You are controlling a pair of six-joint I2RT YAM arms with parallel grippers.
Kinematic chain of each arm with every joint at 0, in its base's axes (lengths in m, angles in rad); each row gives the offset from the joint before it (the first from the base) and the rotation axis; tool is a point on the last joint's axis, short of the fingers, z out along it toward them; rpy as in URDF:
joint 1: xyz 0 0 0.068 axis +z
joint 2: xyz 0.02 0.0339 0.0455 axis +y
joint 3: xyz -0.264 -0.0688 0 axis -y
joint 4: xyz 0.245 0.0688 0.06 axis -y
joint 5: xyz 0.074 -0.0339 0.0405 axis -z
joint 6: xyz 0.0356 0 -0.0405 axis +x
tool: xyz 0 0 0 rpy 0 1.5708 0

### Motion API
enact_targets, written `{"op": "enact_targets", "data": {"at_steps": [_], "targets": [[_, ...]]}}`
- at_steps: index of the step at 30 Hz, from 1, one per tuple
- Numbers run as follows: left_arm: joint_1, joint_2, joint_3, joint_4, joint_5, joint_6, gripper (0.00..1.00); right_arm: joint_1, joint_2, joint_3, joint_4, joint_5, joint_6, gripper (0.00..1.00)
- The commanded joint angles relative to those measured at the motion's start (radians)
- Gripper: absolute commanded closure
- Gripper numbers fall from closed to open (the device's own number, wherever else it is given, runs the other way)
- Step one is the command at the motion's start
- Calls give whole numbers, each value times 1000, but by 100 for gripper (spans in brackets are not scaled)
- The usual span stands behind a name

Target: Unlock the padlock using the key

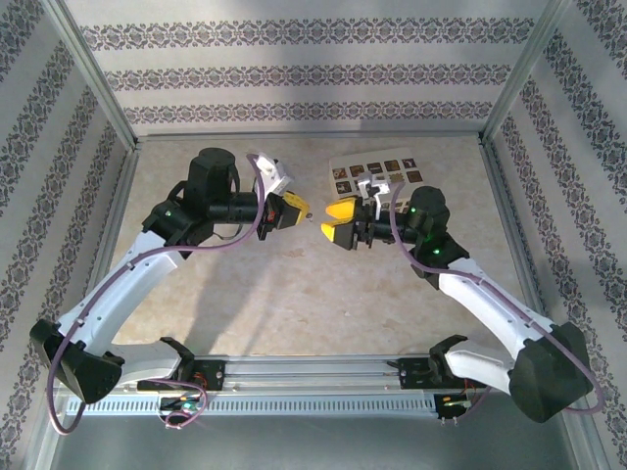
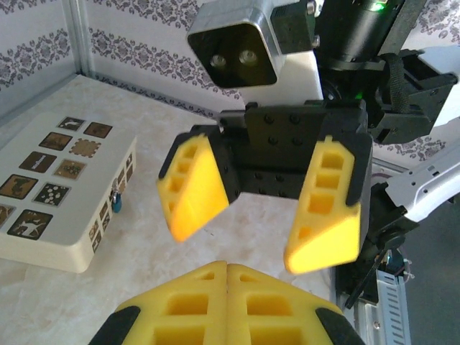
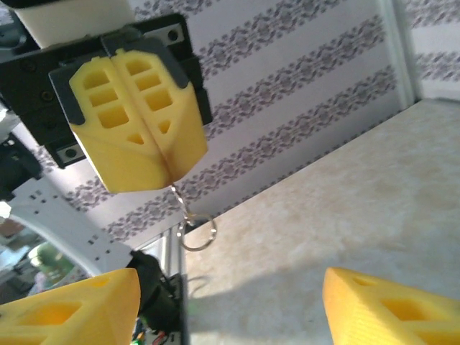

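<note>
My left gripper is shut, its yellow pads pressed together. In the right wrist view a thin metal piece and a key ring hang from the tip of the left gripper; the key itself is hidden between the pads. My right gripper faces it from the right, a short gap away, and is wide open with nothing between its fingers. The left wrist view shows the right gripper straight ahead. A small blue and metal object lies by the white box; I cannot tell whether it is the padlock.
A white box with dark picture tiles lies at the back of the beige table, behind the right arm. Patterned walls and metal frame posts enclose the table on three sides.
</note>
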Motion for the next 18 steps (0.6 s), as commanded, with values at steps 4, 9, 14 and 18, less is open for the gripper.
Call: {"op": "enact_targets", "data": {"at_steps": [4,9,14,18], "targets": [[9,6,25,-45,43,38,100,33,40,53,55,-59,-17,36],[9,6,25,-45,48,35,100,55,64,81,44,-56,-32,41],[9,7,24,-60,46,41,100,69,94,109,41,-58,-38,50],[11,1,19,-64,37,41,100,78,117,121,37,-71,-37,59]]}}
